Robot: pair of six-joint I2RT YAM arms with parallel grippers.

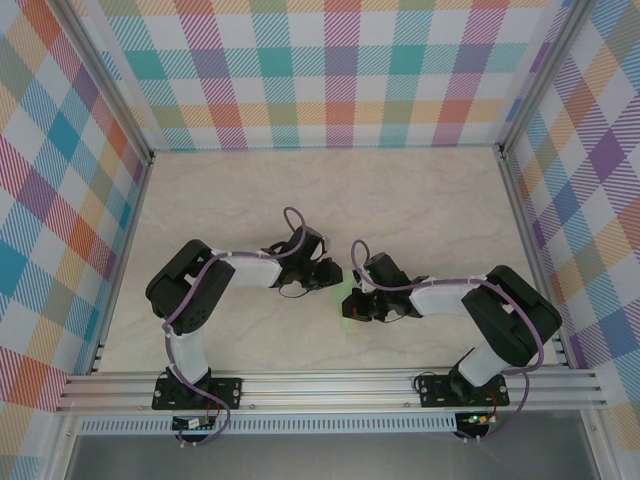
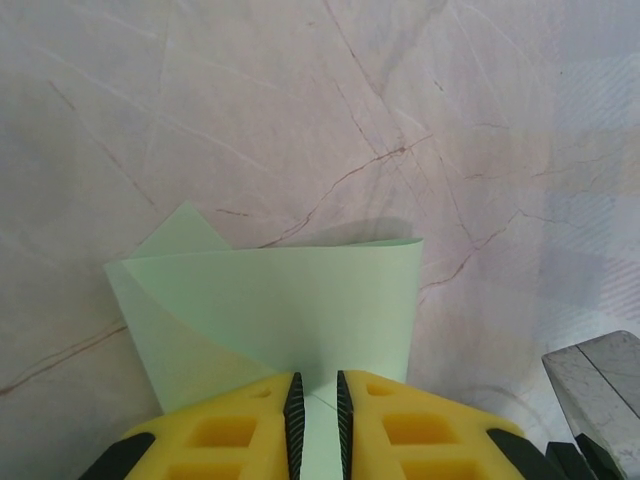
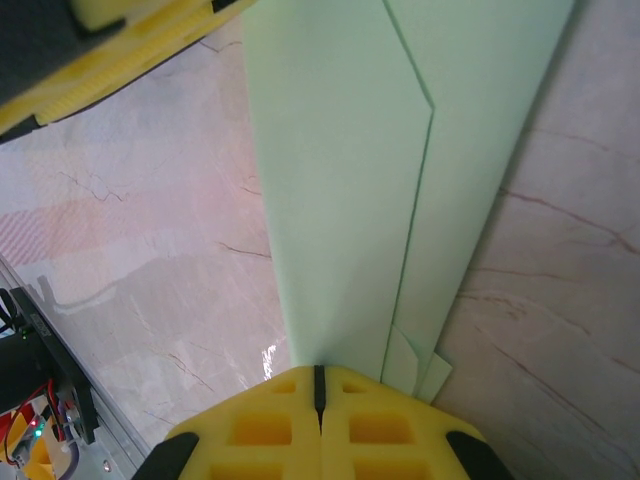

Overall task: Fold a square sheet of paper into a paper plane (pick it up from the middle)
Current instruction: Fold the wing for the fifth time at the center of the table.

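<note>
My right tool (image 3: 320,378), blocky yellow with its pads pressed together, is clamped on the narrow end of the square sheet of paper (image 3: 340,200). The sheet is thin, pale mint and matte, folded into long overlapping flaps with sharp creases. My left tool (image 2: 317,390) has its ribbed black pads a sliver apart, with the paper's curled layers running into the slot; I cannot tell whether they bite. The sheet spans between both tools, above the smooth, veined, marble-look bench (image 1: 400,200). Beyond stand plaid-patterned walls (image 1: 340,70).
</note>
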